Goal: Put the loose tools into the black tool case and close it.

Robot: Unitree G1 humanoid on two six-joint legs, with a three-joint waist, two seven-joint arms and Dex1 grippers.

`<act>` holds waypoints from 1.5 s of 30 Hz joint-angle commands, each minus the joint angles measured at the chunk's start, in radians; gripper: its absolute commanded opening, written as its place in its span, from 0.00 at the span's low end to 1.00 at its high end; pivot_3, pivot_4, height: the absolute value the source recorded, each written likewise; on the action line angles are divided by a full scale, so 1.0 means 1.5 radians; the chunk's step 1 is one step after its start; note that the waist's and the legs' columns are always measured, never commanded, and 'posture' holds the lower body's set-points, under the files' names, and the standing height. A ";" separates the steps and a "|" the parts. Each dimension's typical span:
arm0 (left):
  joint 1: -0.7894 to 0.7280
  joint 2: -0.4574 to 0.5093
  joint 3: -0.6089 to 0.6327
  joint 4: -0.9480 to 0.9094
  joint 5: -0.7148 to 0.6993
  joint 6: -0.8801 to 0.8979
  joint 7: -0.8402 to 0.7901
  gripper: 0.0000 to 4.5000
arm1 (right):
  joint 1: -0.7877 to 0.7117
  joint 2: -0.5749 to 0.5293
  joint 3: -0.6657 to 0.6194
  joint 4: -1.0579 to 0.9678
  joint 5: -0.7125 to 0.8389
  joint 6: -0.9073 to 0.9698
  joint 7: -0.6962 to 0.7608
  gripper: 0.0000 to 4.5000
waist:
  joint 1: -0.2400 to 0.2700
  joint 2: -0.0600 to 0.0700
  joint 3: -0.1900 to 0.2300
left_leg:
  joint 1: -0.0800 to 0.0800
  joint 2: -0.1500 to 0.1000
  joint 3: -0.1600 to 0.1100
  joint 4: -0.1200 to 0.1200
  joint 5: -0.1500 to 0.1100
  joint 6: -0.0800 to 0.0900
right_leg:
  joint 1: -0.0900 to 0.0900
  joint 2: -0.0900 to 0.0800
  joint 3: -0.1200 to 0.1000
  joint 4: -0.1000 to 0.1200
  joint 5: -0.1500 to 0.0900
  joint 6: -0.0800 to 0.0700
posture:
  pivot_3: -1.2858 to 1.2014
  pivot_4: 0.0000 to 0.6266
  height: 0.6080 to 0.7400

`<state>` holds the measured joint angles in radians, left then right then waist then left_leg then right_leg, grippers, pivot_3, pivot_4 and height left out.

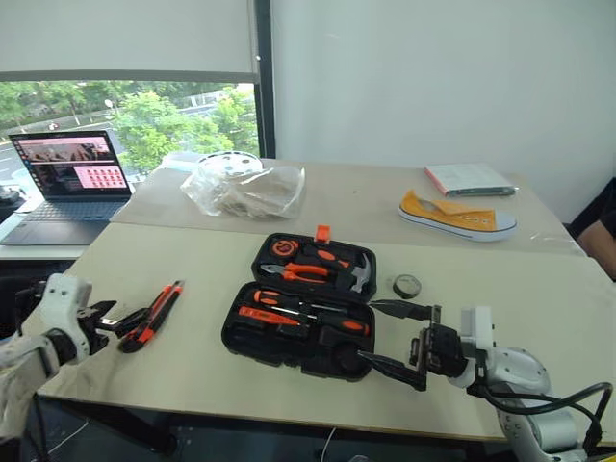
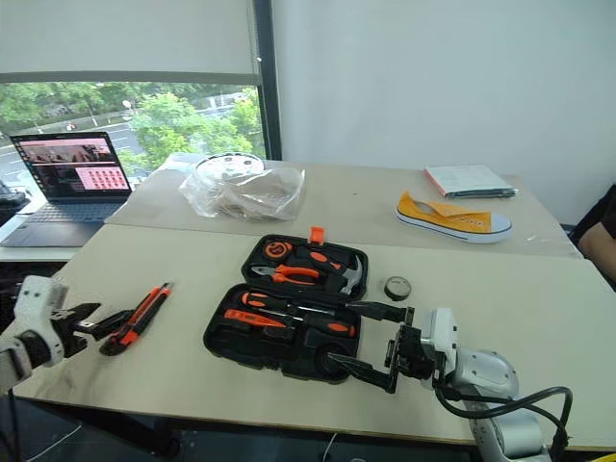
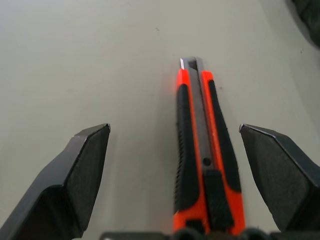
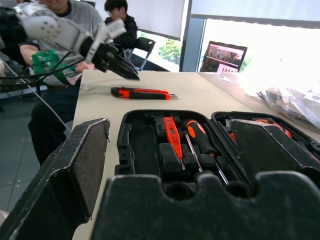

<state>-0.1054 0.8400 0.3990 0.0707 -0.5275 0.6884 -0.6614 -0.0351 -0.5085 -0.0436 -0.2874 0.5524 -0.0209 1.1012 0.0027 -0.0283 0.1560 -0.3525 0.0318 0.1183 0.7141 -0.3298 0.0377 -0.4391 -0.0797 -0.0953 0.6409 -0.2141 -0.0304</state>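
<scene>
- The black tool case [image 1: 300, 304] lies open near the middle of the table [image 1: 192, 371], its orange latch at the far edge; two orange-and-black screwdrivers [image 1: 306, 314] and a slim all-orange tester [image 4: 172, 136] already sit in the near half, pliers and hammer in the far half.
- Two loose tools remain outside: the utility knife [image 1: 154, 314], lying flat on the table well to the left of the case, and the small black tape roll [image 1: 407, 286], just beside the case's right edge.
- The step in hand appears to be the pick-up of the knife. The left gripper [image 1: 114, 321] is at the knife's near end, its fingers spread wide; in the left wrist view the handle runs between the two pads [image 3: 85, 165] with clear table on each side, so nothing is gripped yet.
- Next move, as judged: close squarely on the handle, lift it clear, and carry it right to a free recess in the case.
- The right gripper [image 1: 397, 341] hovers at the case's near right corner, fingers fully apart, one tip over the case's rim and holding nothing.
- People sit beyond the table's left end; a laptop [image 1: 69, 181], a plastic bag [image 1: 245, 188] and a yellow shoe [image 1: 456, 214] lie on the far table.
</scene>
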 commanded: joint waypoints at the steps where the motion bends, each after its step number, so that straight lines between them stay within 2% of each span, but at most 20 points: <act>1: -0.014 0.022 -0.035 0.024 0.034 0.006 -0.015 0.99 | 0.003 0.002 -0.007 -0.021 -0.001 -0.015 -0.010 1.00 | -0.004 0.000 0.000 | 0.000 0.000 0.000 -0.001 0.000 0.000 | 0.000 0.000 0.000 0.000 0.000 0.000 | 0.52 0.24 1.00; 2: -0.018 0.022 -0.044 0.033 0.048 -0.001 -0.011 0.99 | 0.006 0.001 -0.008 -0.022 -0.001 -0.015 -0.011 1.00 | -0.004 0.000 0.000 | 0.000 0.000 0.000 -0.001 0.000 -0.001 | 0.000 0.001 0.000 0.000 0.000 0.000 | 0.52 0.24 1.00; 4: -0.024 0.022 -0.055 0.051 0.065 -0.015 -0.014 0.88 | 0.011 0.001 -0.008 -0.025 -0.002 -0.016 -0.015 1.00 | -0.003 0.001 0.000 | 0.000 0.001 0.000 -0.001 0.000 -0.001 | -0.001 0.001 0.000 -0.001 0.000 0.000 | 0.52 0.24 1.00; 5: -0.026 0.020 -0.054 0.056 0.064 -0.014 -0.016 0.87 | 0.011 0.001 -0.008 -0.026 -0.003 -0.015 -0.017 1.00 | -0.002 0.001 0.000 | 0.000 0.001 0.000 -0.001 0.000 -0.001 | -0.001 0.000 0.000 -0.001 0.000 0.000 | 0.52 0.24 1.00; 9: -0.011 0.014 -0.046 0.042 0.055 -0.017 -0.039 0.51 | 0.015 -0.001 -0.011 -0.031 -0.002 -0.014 -0.023 1.00 | -0.003 0.001 0.000 | 0.001 0.001 0.000 -0.001 0.000 -0.002 | 0.000 -0.003 0.001 0.000 0.000 0.000 | 0.52 0.24 1.00; 11: -0.009 0.008 -0.038 0.038 0.048 -0.041 -0.059 0.39 | 0.015 -0.003 -0.012 -0.030 -0.001 -0.013 -0.024 1.00 | -0.003 0.001 0.000 | 0.001 0.001 0.000 -0.001 0.000 -0.002 | 0.000 -0.004 0.001 0.001 0.000 0.000 | 0.52 0.24 1.00; 15: -0.026 -0.002 -0.012 0.026 0.012 -0.175 -0.182 0.38 | 0.029 -0.015 -0.026 -0.039 0.002 -0.013 -0.024 1.00 | 0.001 0.001 0.000 | 0.001 0.001 0.000 -0.001 0.000 -0.002 | -0.001 -0.005 0.001 0.001 0.000 -0.001 | 0.52 0.24 1.00; 18: -0.058 0.006 -0.034 0.014 -0.007 -0.240 -0.291 0.38 | 0.047 -0.030 -0.045 -0.050 0.010 -0.007 -0.024 1.00 | 0.007 0.001 0.000 | -0.001 0.000 -0.001 0.000 0.000 -0.002 | -0.001 -0.006 0.000 0.001 0.000 -0.001 | 0.52 0.24 1.00; 20: -0.083 0.020 -0.080 -0.002 -0.002 -0.272 -0.376 0.38 | 0.067 -0.044 -0.059 -0.059 0.017 -0.004 -0.020 1.00 | 0.010 0.001 0.000 | -0.001 0.000 0.000 0.000 0.000 -0.002 | 0.000 -0.006 0.000 0.001 0.000 -0.001 | 0.52 0.24 1.00; 23: -0.149 0.039 -0.196 -0.005 0.064 -0.354 -0.497 0.38 | 0.105 -0.066 -0.083 -0.067 0.021 -0.007 -0.010 1.00 | 0.013 0.001 0.000 | 0.000 -0.001 0.000 0.000 0.000 -0.001 | 0.000 -0.003 -0.001 0.000 0.000 -0.001 | 0.52 0.24 1.00; 26: -0.232 0.018 -0.290 0.013 0.112 -0.412 -0.568 0.38 | 0.132 -0.076 -0.095 -0.076 0.019 -0.009 -0.010 1.00 | 0.013 0.001 0.001 | 0.000 -0.001 0.001 0.000 0.000 -0.001 | 0.001 0.000 -0.001 0.000 0.000 0.000 | 0.52 0.24 1.00; 30: -0.287 -0.006 -0.350 0.046 0.141 -0.455 -0.615 0.38 | 0.150 -0.077 -0.098 -0.089 0.018 -0.006 -0.017 1.00 | 0.001 0.001 0.001 | 0.000 0.000 0.002 0.001 0.000 -0.001 | 0.000 0.002 0.002 0.001 0.000 0.000 | 0.52 0.24 1.00; 32: -0.333 -0.041 -0.401 0.083 0.183 -0.489 -0.629 0.38 | 0.168 -0.074 -0.100 -0.103 0.013 -0.005 -0.025 1.00 | 0.005 0.001 0.001 | 0.000 0.000 0.001 0.000 0.000 -0.002 | 0.000 0.003 0.002 0.001 -0.001 0.000 | 0.52 0.24 1.00; 35: -0.369 -0.058 -0.451 0.133 0.206 -0.544 -0.635 0.38 | 0.188 -0.072 -0.103 -0.122 0.009 -0.005 -0.040 1.00 | 0.008 0.001 0.001 | 0.000 0.000 0.001 0.001 0.000 -0.001 | 0.000 0.003 0.001 0.001 -0.001 0.000 | 0.52 0.24 1.00; 39: -0.390 -0.069 -0.495 0.170 0.220 -0.578 -0.635 0.38 | 0.205 -0.073 -0.109 -0.136 0.009 -0.005 -0.054 1.00 | 0.006 0.001 0.001 | 0.000 0.000 0.001 0.002 -0.001 0.000 | 0.000 0.002 0.002 0.000 -0.001 0.000 | 0.52 0.24 1.00; 45: -0.417 -0.113 -0.509 0.229 0.279 -0.612 -0.619 0.38 | 0.221 -0.077 -0.116 -0.150 0.013 -0.005 -0.064 1.00 | 0.008 0.001 0.001 | -0.001 0.000 0.001 0.004 -0.002 0.002 | 0.000 0.002 0.001 0.000 -0.001 0.001 | 0.52 0.24 1.00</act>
<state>-0.7085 0.6818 -0.3523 0.3954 -0.1384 -0.2064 -1.5992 0.2925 -0.6162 -0.1838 -0.4738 0.5620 -0.0198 1.0167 0.0154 -0.0269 0.1569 -0.3539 0.0311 0.1195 0.7199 -0.3327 0.0411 -0.4381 -0.0769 -0.0933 0.6413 -0.2157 -0.0290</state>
